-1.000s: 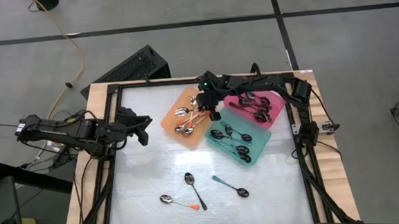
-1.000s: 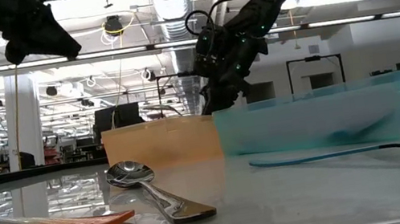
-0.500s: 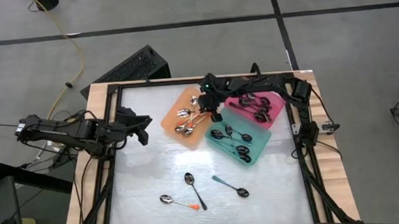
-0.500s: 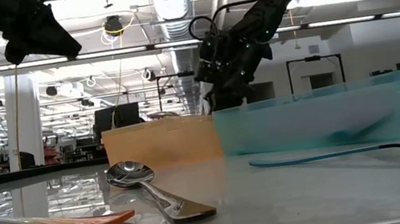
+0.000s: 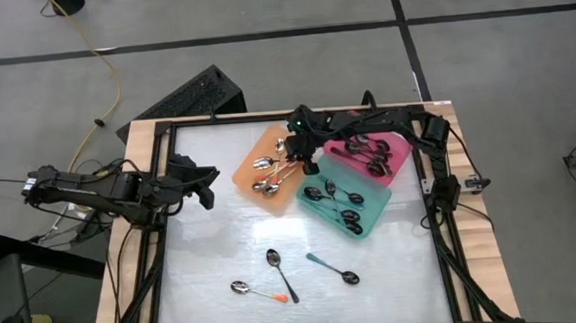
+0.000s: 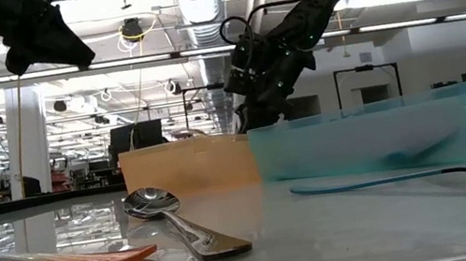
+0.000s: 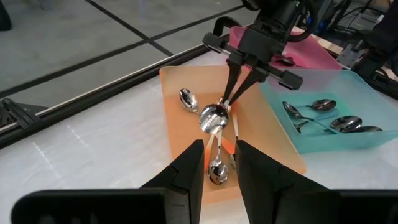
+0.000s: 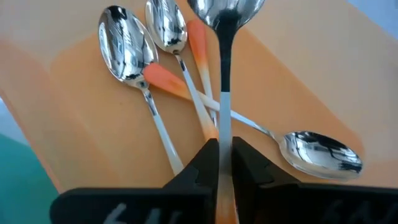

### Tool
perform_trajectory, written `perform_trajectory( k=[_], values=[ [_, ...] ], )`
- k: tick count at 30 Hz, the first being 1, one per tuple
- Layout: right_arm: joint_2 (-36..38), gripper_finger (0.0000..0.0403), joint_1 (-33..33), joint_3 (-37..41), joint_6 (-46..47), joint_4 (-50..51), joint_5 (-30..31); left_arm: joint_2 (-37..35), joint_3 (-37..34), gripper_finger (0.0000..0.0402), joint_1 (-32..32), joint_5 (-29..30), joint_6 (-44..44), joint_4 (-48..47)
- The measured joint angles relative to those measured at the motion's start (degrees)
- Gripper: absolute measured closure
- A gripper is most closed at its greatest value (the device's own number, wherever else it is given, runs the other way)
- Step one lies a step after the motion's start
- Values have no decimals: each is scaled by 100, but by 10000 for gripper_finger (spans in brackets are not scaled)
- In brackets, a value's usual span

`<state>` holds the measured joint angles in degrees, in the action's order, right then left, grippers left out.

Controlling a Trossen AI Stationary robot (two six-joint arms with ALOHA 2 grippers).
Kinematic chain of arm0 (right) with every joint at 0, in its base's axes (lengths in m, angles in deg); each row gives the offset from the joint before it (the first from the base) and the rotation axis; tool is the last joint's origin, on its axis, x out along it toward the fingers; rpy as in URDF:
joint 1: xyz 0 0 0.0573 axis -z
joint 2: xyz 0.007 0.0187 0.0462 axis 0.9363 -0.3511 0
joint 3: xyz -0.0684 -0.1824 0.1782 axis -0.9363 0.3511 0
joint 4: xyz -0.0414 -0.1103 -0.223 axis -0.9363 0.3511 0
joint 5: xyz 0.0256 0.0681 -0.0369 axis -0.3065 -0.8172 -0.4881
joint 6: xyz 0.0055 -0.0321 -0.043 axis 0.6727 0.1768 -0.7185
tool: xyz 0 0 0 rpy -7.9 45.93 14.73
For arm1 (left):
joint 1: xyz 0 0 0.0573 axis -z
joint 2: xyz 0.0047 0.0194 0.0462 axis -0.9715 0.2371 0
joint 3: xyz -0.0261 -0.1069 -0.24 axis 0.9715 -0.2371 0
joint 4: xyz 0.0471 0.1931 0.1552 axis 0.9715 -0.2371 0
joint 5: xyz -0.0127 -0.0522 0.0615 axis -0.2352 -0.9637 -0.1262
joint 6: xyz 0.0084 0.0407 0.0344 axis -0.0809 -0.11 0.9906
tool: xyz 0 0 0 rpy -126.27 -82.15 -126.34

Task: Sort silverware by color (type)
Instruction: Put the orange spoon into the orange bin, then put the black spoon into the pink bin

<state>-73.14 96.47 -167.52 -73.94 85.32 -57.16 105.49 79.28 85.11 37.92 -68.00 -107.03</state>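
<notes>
Counter (image 5: 214, 256): pale glossy top inside a black frame, carrying three trays at the far right and three loose spoons near the front edge.

Orange tray (image 5: 251, 162), teal tray (image 5: 374, 216) and pink tray (image 5: 400, 151): set close together. Several metal-bowled, orange-handled spoons already in the orange tray, several dark spoons in the teal tray, a heap of black ones in the pink tray. Exact counts not readable.

Right arm: reaching in from the counter's right side, right claw (image 5: 305, 156) hanging over the orange tray's inner end. Fingers clamped on the handle of an orange-handled spoon (image 7: 213, 116), bowl dangling just above the spoons lying in the tray; grip narrow, handle pinched between the fingertips in the right wrist view. Release apparently not yet made.

Left arm: parked at the counter's left edge, left claw (image 5: 206, 185) clear of all silverware, fingers slightly apart and holding nothing.

Loose spoons still unsorted: one orange-handled spoon on the counter (image 5: 256, 290), one black spoon (image 5: 280, 271), one teal-handled spoon (image 5: 335, 270), well apart from the trays.

Progress, as judged: sorting largely done; remaining are the drop of the held spoon and three further pick-ups, one per colour.
</notes>
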Motion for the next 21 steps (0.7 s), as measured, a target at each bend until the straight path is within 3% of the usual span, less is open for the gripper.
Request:
perform_trajectory(
  k=[16,21],
  values=[
    [0,352,-2,-37,76,2,91,2,0,326,0,0,2,-17],
    [62,347,0,-587,534,93,225,2,0,326,0,0,2,-15]
  ],
)
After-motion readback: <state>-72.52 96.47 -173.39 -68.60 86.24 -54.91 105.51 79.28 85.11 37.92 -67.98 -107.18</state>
